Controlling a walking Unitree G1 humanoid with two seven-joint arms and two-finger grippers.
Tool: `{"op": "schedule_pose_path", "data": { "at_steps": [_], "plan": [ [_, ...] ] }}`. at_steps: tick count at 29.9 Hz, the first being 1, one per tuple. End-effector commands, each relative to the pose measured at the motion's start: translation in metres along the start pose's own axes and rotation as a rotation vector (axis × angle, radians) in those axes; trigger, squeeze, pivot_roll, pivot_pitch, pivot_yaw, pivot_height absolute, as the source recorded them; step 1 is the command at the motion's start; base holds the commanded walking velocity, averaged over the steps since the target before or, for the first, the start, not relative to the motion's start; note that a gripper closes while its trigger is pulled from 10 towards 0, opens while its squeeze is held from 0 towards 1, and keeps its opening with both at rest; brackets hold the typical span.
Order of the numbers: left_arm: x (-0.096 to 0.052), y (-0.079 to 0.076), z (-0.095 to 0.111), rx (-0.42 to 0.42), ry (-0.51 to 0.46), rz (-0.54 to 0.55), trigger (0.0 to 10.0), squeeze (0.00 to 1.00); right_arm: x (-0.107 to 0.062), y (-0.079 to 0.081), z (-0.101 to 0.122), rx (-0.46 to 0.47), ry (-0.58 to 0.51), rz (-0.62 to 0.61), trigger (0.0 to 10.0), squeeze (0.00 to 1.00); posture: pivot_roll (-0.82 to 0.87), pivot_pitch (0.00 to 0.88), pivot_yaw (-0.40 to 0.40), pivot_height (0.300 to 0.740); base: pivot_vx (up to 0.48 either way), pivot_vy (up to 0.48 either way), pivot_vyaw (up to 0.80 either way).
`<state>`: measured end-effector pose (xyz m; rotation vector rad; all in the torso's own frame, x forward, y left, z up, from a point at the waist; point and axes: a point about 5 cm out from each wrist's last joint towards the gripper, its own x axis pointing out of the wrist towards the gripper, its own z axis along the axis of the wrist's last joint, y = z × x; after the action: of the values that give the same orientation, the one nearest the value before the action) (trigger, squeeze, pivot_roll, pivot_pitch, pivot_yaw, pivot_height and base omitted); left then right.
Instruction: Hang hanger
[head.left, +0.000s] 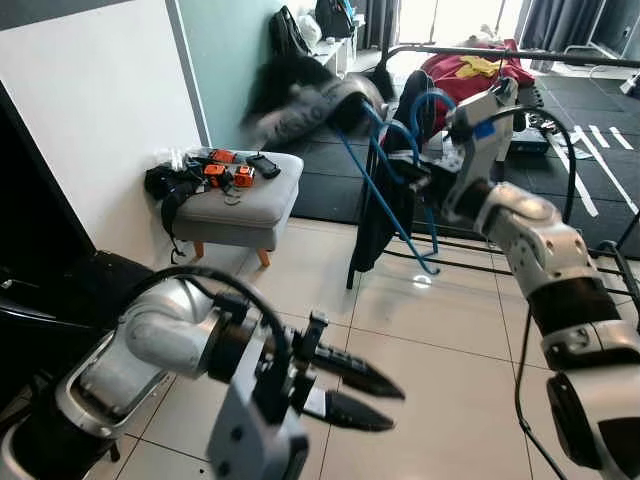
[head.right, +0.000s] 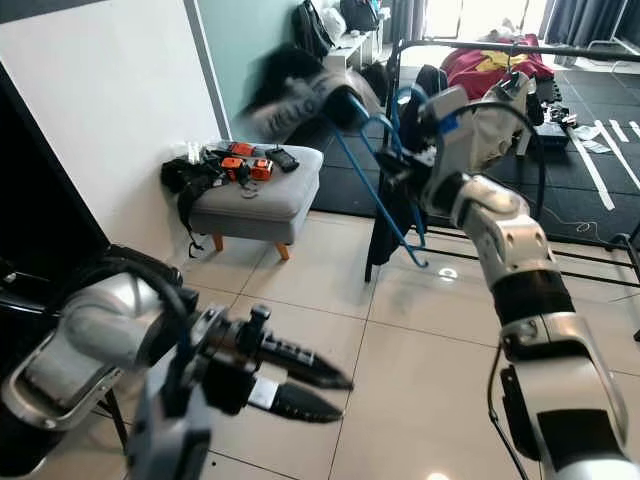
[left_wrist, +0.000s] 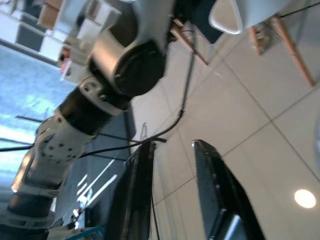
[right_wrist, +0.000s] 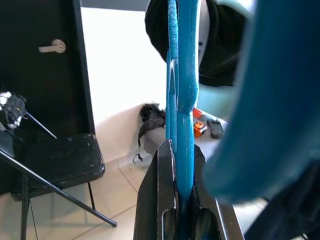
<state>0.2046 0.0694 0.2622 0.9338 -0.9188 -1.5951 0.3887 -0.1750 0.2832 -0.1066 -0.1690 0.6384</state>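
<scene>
Right wrist view has the right claw (right_wrist: 176, 192) pinching the blue hanger (right_wrist: 181, 70) edge-on, the plastic rising straight up from between its two black fingers. From the head cameras the hanger (head.left: 395, 185) is a blue frame with dark clothing (head.left: 385, 205) behind it, held out in front of the robot near the dark rail (head.left: 500, 53) of a clothes rack that crosses the top of the scene. A blurred grey and black garment (head.left: 300, 100) sits just left of it; whether that one is on the rail or in motion I cannot tell.

By my reading the task is part done: the hanger is gripped and lifted toward the rack, but its hook seems to sit below the rail and not over it, so the hanging itself is left. The hook is partly lost among cable and cloth, so I would not swear to the gap.

The right arm (head.left: 530, 240) is stretched forward and upward, elbow bent, wrist close by the hanger's top. The left arm (head.left: 150, 350) is folded low in front of the body over the tiled floor (head.left: 420, 380); its left claw (head.left: 355, 392) points right, fingers spread and holding nothing.

Off to the left a grey stool (head.left: 240, 200) carries orange and black items
</scene>
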Motion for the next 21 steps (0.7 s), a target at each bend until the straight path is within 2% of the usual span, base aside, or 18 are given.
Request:
{"op": "schedule_pose_path", "data": {
  "at_steps": [1,5,7,9,10,15,17,18,20,21],
  "plan": [
    [0.007,0.001,-0.010,-0.044,0.044,0.028,10.0,1.00,0.006,0.007,0.011,-0.031,-0.059,0.041,10.0,0.00,-0.06,0.006,0.021,0.740,0.000,0.000,0.00],
    [0.009,0.002,-0.016,-0.080,0.079,0.082,10.0,1.00,0.010,0.013,0.013,-0.062,-0.071,0.072,10.0,0.00,-0.06,0.009,0.021,0.740,0.000,0.000,0.00],
    [0.005,0.006,-0.020,-0.091,0.115,0.157,10.0,1.00,0.010,0.018,0.014,-0.080,-0.086,0.097,10.0,0.00,-0.05,0.012,0.022,0.740,0.000,0.000,0.00],
    [0.005,0.006,-0.020,-0.091,0.115,0.157,10.0,1.00,0.010,0.018,0.014,-0.080,-0.086,0.097,10.0,0.00,-0.05,0.012,0.022,0.740,0.000,0.000,0.00],
    [0.000,0.011,-0.024,-0.090,0.153,0.243,10.0,1.00,0.010,0.020,0.017,-0.071,-0.131,0.110,10.0,0.00,-0.05,0.013,0.021,0.740,0.000,0.000,0.00],
    [-0.004,0.014,-0.028,-0.080,0.191,0.317,10.0,1.00,0.008,0.023,0.025,-0.060,-0.196,0.134,10.0,0.00,-0.05,0.015,0.023,0.740,0.000,0.000,0.00],
    [-0.007,0.023,-0.029,-0.045,0.212,0.406,10.0,1.00,0.005,0.029,0.034,-0.044,-0.271,0.198,10.0,0.00,-0.05,0.017,0.024,0.740,0.000,0.000,0.00],
    [-0.007,0.023,-0.029,-0.045,0.212,0.406,10.0,1.00,0.005,0.029,0.034,-0.044,-0.271,0.198,10.0,0.00,-0.05,0.017,0.024,0.740,0.000,0.000,0.00],
    [-0.019,0.050,-0.029,0.063,0.277,0.623,10.0,1.00,0.000,0.034,0.035,-0.031,-0.307,0.275,10.0,0.00,-0.05,0.017,0.022,0.740,0.000,0.000,0.00],
    [-0.019,0.050,-0.029,0.063,0.277,0.623,10.0,1.00,0.000,0.034,0.035,-0.031,-0.307,0.275,10.0,0.00,-0.05,0.017,0.022,0.740,0.000,0.000,0.00]
  ]
}}
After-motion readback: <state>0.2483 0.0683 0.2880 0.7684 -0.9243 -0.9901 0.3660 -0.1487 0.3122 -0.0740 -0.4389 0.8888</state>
